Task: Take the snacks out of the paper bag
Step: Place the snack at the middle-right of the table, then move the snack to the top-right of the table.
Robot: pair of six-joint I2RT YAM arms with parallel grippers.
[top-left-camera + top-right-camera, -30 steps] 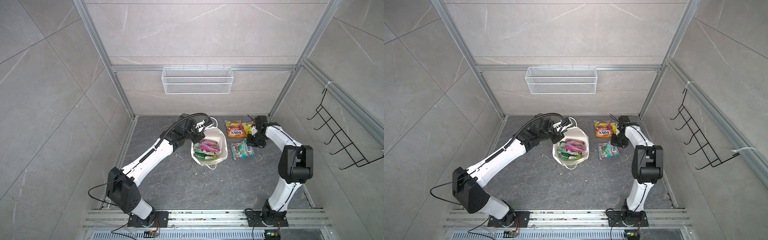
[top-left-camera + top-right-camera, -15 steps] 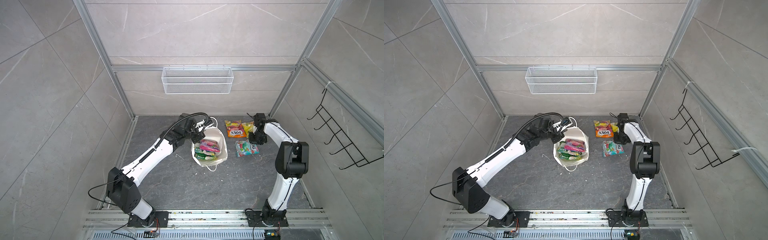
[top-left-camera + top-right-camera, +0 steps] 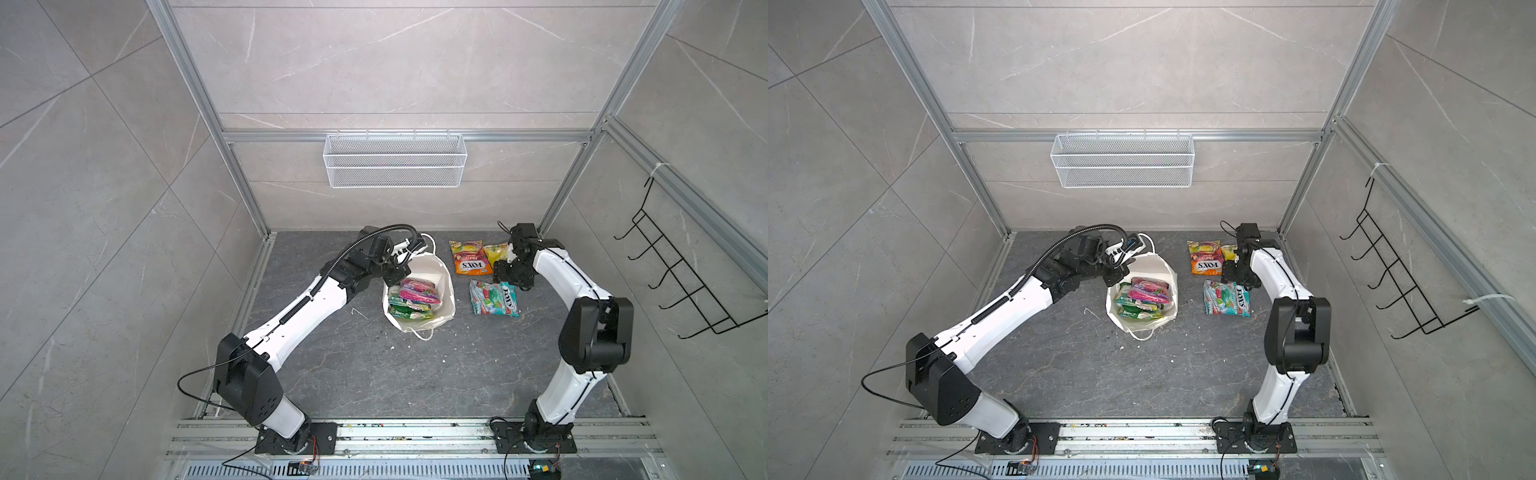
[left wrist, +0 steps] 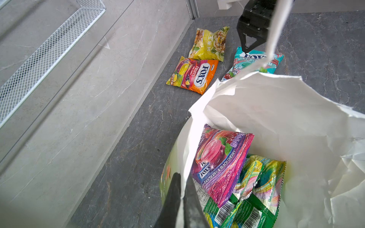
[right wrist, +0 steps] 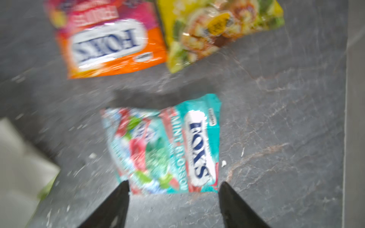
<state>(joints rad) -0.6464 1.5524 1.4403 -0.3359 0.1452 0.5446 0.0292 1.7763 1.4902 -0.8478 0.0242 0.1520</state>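
Bag [image 3: 445, 291]: upright on desk [image 3: 374, 374]; purple packet [image 4: 221, 163] and green packets [image 4: 256, 197] contained inside.
Left jaws: clamped on bag rim.
Teal packet [image 3: 494, 298]: laid flat on desk, right of bag.
Right jaws: apart, empty, above teal packet's far edge.
Orange packet [image 3: 471, 259], yellow packet [image 3: 495, 253]: laid side by side, farther back.
Basket [image 3: 395, 160]: hung on rear wall.

Your right wrist view is smeared, orange packet [image 5: 110, 45] cut by top edge, paper bag [image 5: 21, 167] a blur lower left, in your left wrist view teal packet [image 4: 250, 63] half behind bag rim
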